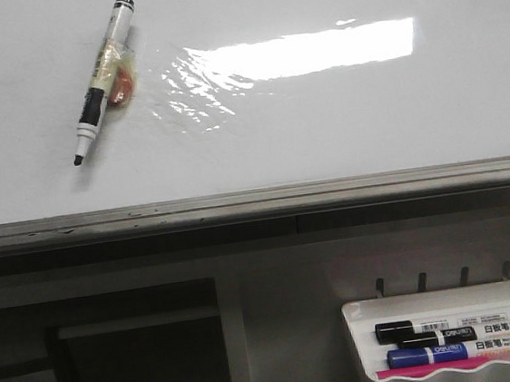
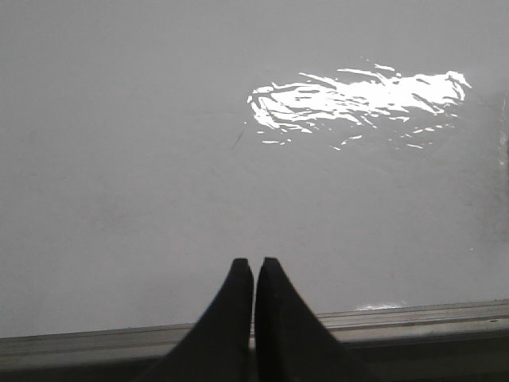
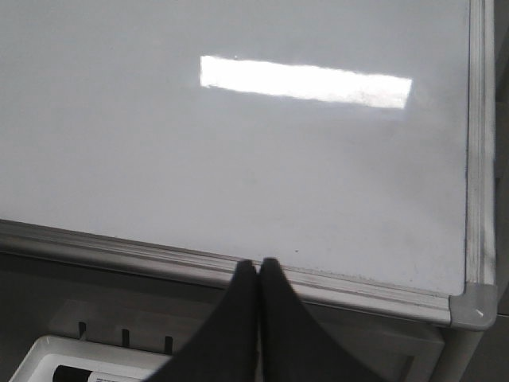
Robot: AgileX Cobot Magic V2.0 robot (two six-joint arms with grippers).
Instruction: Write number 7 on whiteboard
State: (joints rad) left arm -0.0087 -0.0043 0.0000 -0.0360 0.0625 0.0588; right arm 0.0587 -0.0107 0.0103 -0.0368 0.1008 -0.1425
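Tray: white marker tray [image 1: 357,312] sits nearest my front camera, low on the right below the board, holding capped markers, black [image 1: 452,325] and blue [image 1: 463,350].
Whiteboard: whiteboard [image 1: 321,120] lies beyond, glossy, with a bright rectangular glare patch; its grey frame edge [image 1: 256,200] runs across my front view.
Number 7: no stroke visible anywhere on the board; not yet written, by my reading.
Marker: uncapped black-tipped marker [image 1: 102,79] lies loose on the board's left part, tip toward the frame, with a bit of tape or wrap around its barrel.
Left gripper: left gripper [image 2: 254,267] has fingers pressed together, holding nothing, poised over the near frame edge.
Right gripper: right gripper [image 3: 257,267] likewise closed on nothing, above the frame near the board's right corner [image 3: 473,306].
Step in hand: start of task, I judge; pen not yet picked up.
Next move: spread a claw, reach to the loose marker, pinch its barrel, tip clear.
Open room: broad bare board right of the marker for the figure; frame edges bound it near and right.
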